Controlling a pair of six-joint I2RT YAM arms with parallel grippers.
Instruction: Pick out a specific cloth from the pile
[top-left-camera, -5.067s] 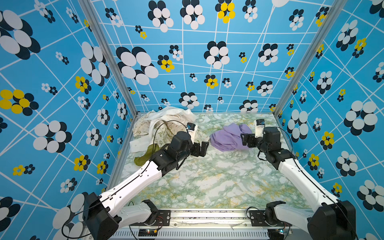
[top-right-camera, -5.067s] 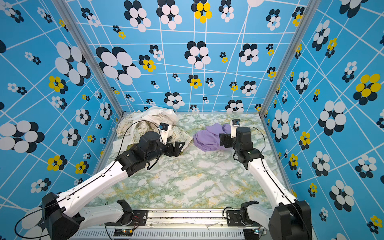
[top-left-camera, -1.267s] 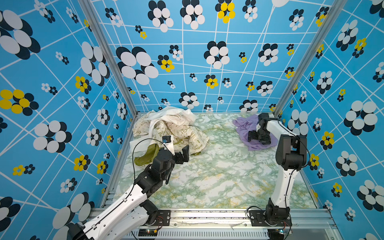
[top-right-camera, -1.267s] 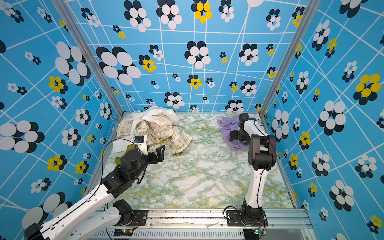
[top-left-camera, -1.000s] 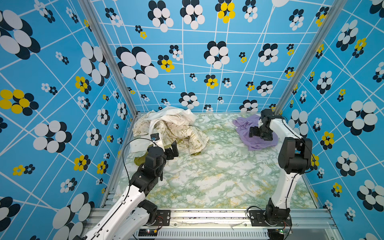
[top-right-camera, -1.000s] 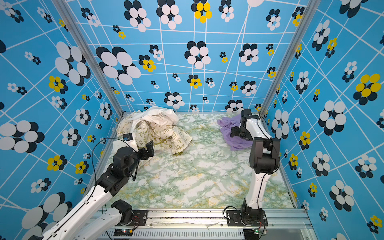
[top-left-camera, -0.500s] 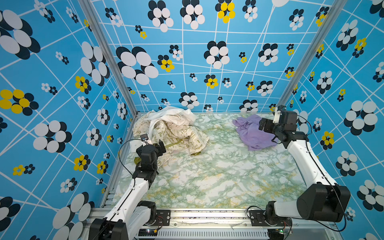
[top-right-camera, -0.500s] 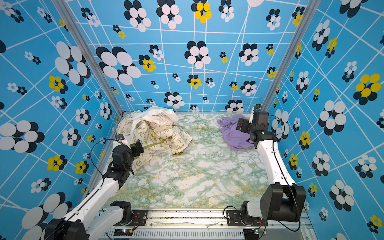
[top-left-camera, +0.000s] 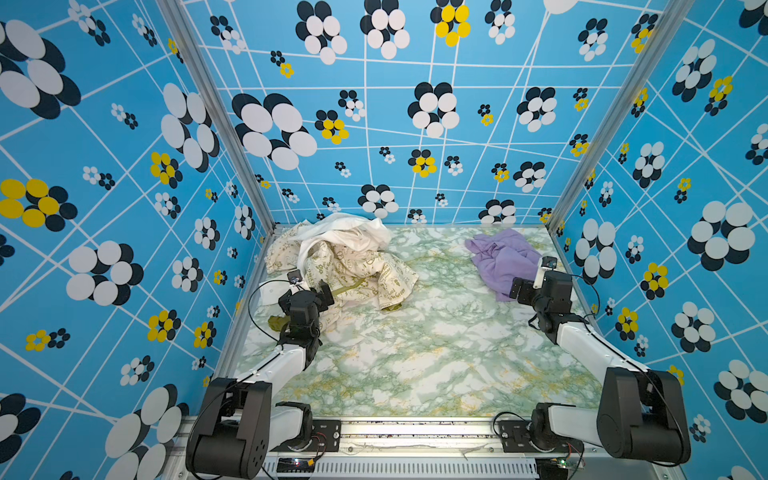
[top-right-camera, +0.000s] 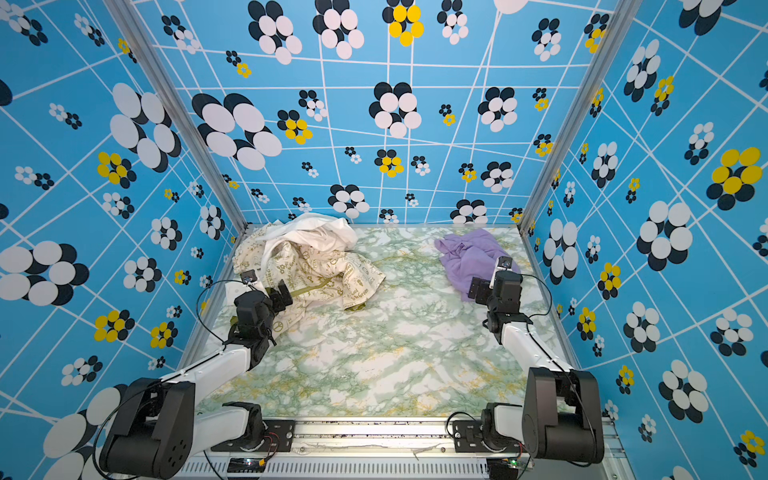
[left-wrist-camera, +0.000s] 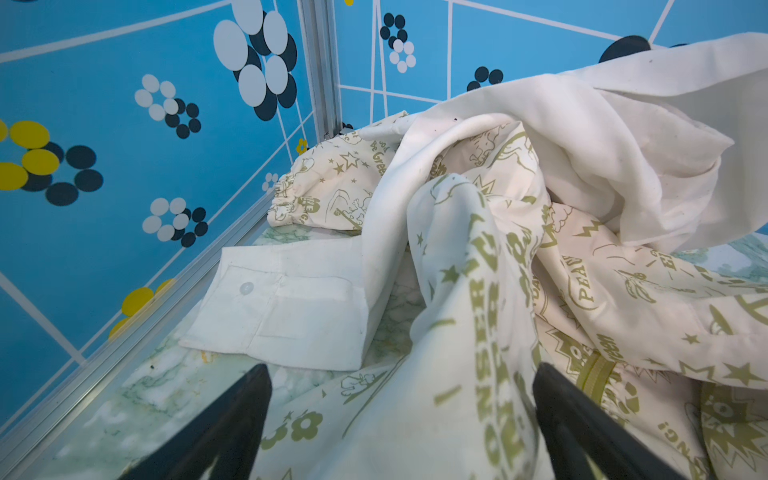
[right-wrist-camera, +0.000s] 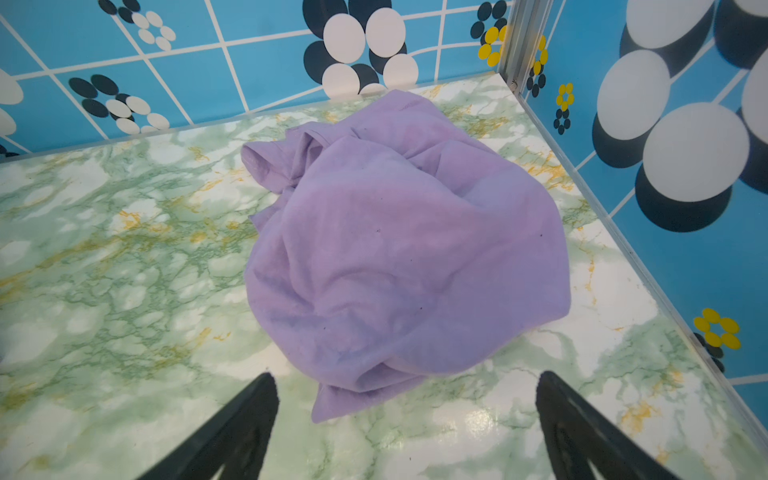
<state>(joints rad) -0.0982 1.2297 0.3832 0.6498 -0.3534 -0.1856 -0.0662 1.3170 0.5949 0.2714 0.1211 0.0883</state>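
Observation:
The cloth (top-left-camera: 505, 259) (top-right-camera: 473, 255), plain lavender, lies crumpled on the marble table near the back right corner, apart from the pile. My right gripper (top-left-camera: 521, 291) (top-right-camera: 478, 289) hovers at its near edge. In the right wrist view this gripper (right-wrist-camera: 405, 382) stands open and empty, with the cloth (right-wrist-camera: 399, 249) just ahead of it. The pile (top-left-camera: 345, 257) (top-right-camera: 311, 262) of white and green-printed cream fabric fills the back left. My left gripper (top-left-camera: 322, 293) (top-right-camera: 282, 296) is open over the pile's near left edge. In the left wrist view printed fabric (left-wrist-camera: 478, 332) lies under the left gripper (left-wrist-camera: 401, 374), not gripped.
Blue flowered walls (top-left-camera: 124, 208) close in the left, back and right, with metal posts (top-left-camera: 216, 116) at the corners. A white buttoned cuff (left-wrist-camera: 282, 307) lies flat by the left wall. An olive-green piece (top-left-camera: 277, 321) shows beside the left arm. A metal rail (top-left-camera: 415, 428) runs along the front.
The right gripper has drawn back from above the lavender cloth to its near edge; the cloth stays put. The left arm has swung back toward the left wall.

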